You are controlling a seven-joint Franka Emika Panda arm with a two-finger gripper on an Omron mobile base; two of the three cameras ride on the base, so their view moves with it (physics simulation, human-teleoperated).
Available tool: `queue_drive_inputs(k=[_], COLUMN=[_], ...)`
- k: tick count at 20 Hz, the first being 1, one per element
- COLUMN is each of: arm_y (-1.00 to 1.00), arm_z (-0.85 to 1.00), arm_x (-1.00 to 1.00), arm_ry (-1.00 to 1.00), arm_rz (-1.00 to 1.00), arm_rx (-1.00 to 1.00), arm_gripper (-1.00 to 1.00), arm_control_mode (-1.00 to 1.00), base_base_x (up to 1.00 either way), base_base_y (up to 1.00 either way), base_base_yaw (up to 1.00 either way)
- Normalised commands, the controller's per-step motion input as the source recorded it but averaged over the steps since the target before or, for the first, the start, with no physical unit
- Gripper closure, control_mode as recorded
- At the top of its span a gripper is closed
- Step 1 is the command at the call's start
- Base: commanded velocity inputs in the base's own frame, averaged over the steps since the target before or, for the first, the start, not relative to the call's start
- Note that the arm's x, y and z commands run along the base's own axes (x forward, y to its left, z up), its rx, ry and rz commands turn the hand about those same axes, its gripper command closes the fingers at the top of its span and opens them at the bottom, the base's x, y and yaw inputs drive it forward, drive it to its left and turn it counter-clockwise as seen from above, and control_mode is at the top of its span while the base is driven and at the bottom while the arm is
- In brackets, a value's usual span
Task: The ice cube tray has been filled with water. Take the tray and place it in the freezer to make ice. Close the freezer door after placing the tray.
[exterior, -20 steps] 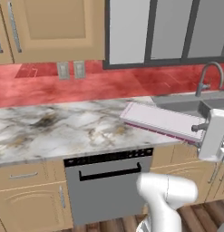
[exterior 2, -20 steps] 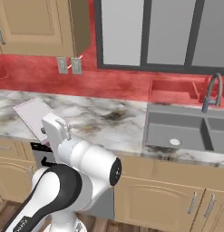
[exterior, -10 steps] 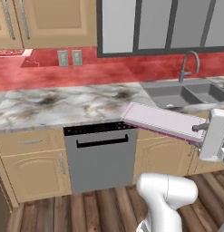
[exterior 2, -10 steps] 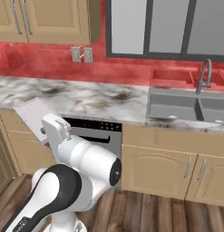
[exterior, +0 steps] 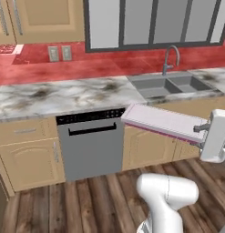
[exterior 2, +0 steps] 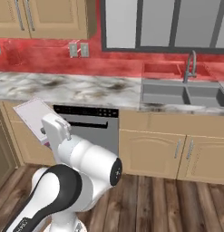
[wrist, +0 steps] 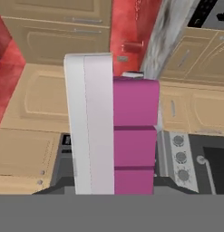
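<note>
Backing away from the marble counter [exterior: 50, 98], the base has driven so that the whole kitchen has slid across both base views since the earlier pictures; the counter that then lay just under the tray now sits well behind it, with wood floor [exterior: 77, 200] below. Relative to the arm, the thin pale pink-white ice cube tray with its magenta edge [exterior: 161, 122] looks unshifted: it is carried in the air in front of the grey dishwasher [exterior: 91, 143] and the cabinets under the steel sink [exterior: 173, 85]. The two-finger gripper [exterior: 201, 132] is clenched on one short end of the tray (its tips are hidden by the tray itself in the hand view, where the slab [wrist: 111, 131] runs straight away from the camera). The tray's long axis lies roughly level, its free end pointing away from the hand toward the dishwasher side. The carrying step seems to be in hand; the next move calls for driving on to the freezer while keeping the tray flat so the water does not spill.
</note>
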Motion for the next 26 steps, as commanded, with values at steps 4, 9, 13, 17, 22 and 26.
queue_drive_inputs(k=[4,9,13,17,22,26], arm_y=[0.0,0.0,0.0,0.0,0.0,0.0], arm_z=[0.0,0.0,0.0,0.0,0.0,0.0], arm_x=[0.0,0.0,0.0,0.0,0.0,0.0], arm_ry=[0.0,0.0,0.0,0.0,0.0,0.0], arm_rz=[0.0,0.0,0.0,0.0,0.0,0.0], arm_rx=[0.0,0.0,0.0,0.0,0.0,0.0], arm_gripper=[1.0,1.0,1.0,1.0,1.0,1.0], arm_control_mode=[1.0,1.0,1.0,1.0,1.0,1.0], base_base_x=[-0.39,-0.36,-0.31,-0.15,-0.11,-0.08], base_base_y=[-0.04,-0.08,-0.06,-0.08,-0.05,-0.04], base_base_yaw=[-0.29,-0.33,-0.39,-0.45,-0.47,-0.51])
